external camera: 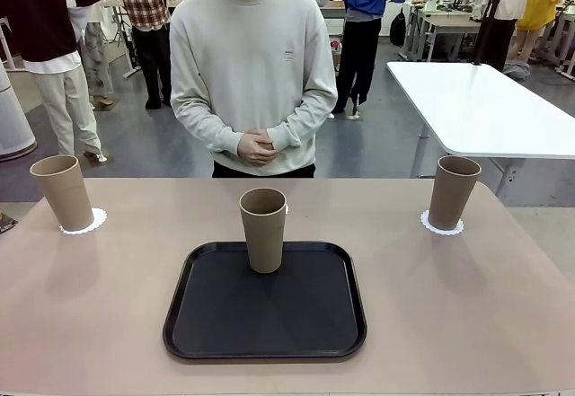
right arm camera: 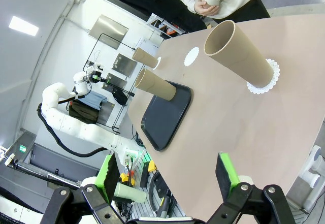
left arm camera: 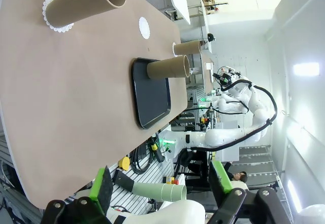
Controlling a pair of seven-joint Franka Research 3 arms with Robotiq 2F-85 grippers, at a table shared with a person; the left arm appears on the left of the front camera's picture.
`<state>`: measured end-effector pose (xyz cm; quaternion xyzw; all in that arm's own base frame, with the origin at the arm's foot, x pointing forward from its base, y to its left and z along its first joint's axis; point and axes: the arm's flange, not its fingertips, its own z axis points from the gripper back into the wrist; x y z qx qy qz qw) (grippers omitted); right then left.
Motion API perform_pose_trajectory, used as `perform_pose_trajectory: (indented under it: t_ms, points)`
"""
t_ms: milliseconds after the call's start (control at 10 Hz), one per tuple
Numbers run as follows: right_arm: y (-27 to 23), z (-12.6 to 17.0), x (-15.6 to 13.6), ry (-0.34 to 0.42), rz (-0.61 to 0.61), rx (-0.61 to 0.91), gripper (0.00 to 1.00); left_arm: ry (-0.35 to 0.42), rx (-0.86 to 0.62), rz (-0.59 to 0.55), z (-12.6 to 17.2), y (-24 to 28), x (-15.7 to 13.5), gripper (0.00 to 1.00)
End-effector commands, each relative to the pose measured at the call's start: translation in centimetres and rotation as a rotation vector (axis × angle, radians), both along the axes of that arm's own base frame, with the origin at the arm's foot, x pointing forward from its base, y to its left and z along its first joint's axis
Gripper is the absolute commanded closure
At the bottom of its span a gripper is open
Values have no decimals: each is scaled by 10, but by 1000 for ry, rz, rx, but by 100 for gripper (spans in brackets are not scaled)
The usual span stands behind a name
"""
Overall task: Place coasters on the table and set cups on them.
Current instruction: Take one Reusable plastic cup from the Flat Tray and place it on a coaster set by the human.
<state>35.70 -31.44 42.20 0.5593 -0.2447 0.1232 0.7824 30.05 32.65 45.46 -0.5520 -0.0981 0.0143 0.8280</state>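
The table (external camera: 449, 315) is carrying three cups, three coasters and one black tray (external camera: 269, 320).

1. The left cup (external camera: 63, 192) is standing upright on the left coaster (external camera: 88, 224) near the far left corner. The lacy edge is showing around the base.
2. The right cup (external camera: 453, 191) is standing upright on the right coaster (external camera: 442, 227) near the far right corner.
3. The middle cup (external camera: 263, 229) is standing upright on the far part of the tray, not on a coaster.
4. The third coaster (left arm camera: 144, 27) is lying bare on the table just beyond the tray's far edge. From the front, the middle cup is hiding most of it.

The left gripper (left arm camera: 160, 181) is holding its jaws spread wide. Nothing is sitting between the green pads (left arm camera: 101, 183), and the gripper is hanging well apart from every cup.

The right gripper (right arm camera: 167, 173) is likewise standing fully spread and is gripping nothing. It is looking over the right cup on its coaster, well apart from it.

A person (external camera: 252, 64) in a light sweatshirt is standing at the far side of the table, with both hands (external camera: 258, 147) clasped together in front of the body, clear of the tabletop.
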Motion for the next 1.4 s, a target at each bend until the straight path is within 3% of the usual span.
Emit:
perform_pose_trajectory:
  t_ms: [0, 100, 300, 400, 500, 600, 800, 900, 1000, 1200, 1300]
  points:
    - [1, 0, 0, 6, -1, 3, 0, 11, -4, 8, 4, 0, -1, 0]
    - [0, 0, 0, 0, 0, 0, 0, 11, -4, 8, 4, 0, -1, 0]
    - [21, 63, 14, -102, 118, -152, 0, 11, -4, 8, 4, 0, -1, 0]
    - [45, 93, 37, -119, 183, -270, 0, 11, -4, 8, 4, 0, -1, 0]
    - [80, 125, 72, -114, 242, -435, 0, 11, -4, 8, 4, 0, -1, 0]
    - [116, 159, 93, -159, 299, -576, 0, 11, -4, 8, 4, 0, -1, 0]
    - [206, 196, 115, -224, 429, -791, 0, 11, -4, 8, 4, 0, -1, 0]
    - [253, 192, 117, -233, 451, -884, 0, 11, -4, 8, 4, 0, -1, 0]
    - [304, 177, 118, -261, 474, -875, 0, 11, -4, 8, 4, 0, -1, 0]
    - [377, 134, 103, -383, 571, -865, 0, 11, -4, 8, 4, 0, -1, 0]
    - [403, 111, 97, -408, 617, -923, 0, 11, -4, 8, 4, 0, -1, 0]
